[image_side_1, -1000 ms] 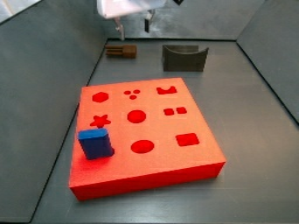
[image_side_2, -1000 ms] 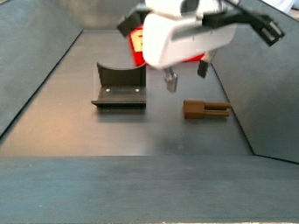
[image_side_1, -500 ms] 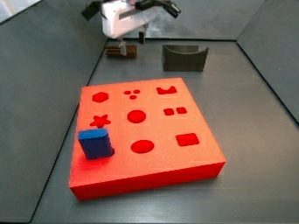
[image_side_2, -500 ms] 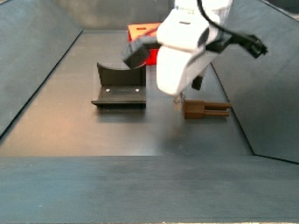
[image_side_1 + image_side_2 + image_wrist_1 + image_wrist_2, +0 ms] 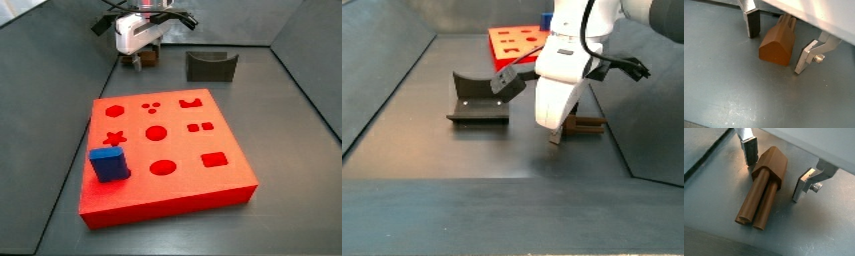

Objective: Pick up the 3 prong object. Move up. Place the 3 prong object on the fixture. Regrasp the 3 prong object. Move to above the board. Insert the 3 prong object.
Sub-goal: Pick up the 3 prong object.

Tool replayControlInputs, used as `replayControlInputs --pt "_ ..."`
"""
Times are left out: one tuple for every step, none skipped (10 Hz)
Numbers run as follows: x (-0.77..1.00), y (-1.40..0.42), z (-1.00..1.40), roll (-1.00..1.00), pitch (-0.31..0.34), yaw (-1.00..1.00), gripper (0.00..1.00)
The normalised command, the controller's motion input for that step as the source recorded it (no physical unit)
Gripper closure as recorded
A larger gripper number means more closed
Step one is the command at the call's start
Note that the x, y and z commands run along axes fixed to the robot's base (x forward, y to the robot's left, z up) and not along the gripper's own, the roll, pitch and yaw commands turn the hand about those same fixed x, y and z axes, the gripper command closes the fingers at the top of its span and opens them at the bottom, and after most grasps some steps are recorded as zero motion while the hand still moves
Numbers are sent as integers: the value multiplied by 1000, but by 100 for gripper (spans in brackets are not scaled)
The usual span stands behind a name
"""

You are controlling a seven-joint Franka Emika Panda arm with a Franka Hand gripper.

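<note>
- Gripper (image 5: 777, 45) low at the floor near a side wall, straddling the 3 prong object (image 5: 776, 42); bare floor around it.
- Jaws spread, not clamped: gaps between each finger (image 5: 749, 148) and the piece.
- One 3 prong object (image 5: 763, 187), one fixture (image 5: 210, 66), one board (image 5: 163, 152), one blue cuboid (image 5: 108, 164).
- Piece lies flat on the floor, long axis running between the fingers, prongs at one end.
- Fixture (image 5: 477, 102) stands apart beside it.
</note>
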Motion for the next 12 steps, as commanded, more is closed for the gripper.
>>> replayControlInputs --pt "0 0 0 0 0 0 0" --pt "0 0 0 0 0 0 100" --pt "0 0 0 0 0 0 100" --pt "0 0 0 0 0 0 100" --pt "0 0 0 0 0 0 100" --pt "0 0 0 0 0 0 100" --pt "0 0 0 0 0 0 100" --pt "0 0 0 0 0 0 100" --pt "0 0 0 0 0 0 100" --pt "0 0 0 0 0 0 100" --pt "0 0 0 0 0 0 100" --pt "0 0 0 0 0 0 100"
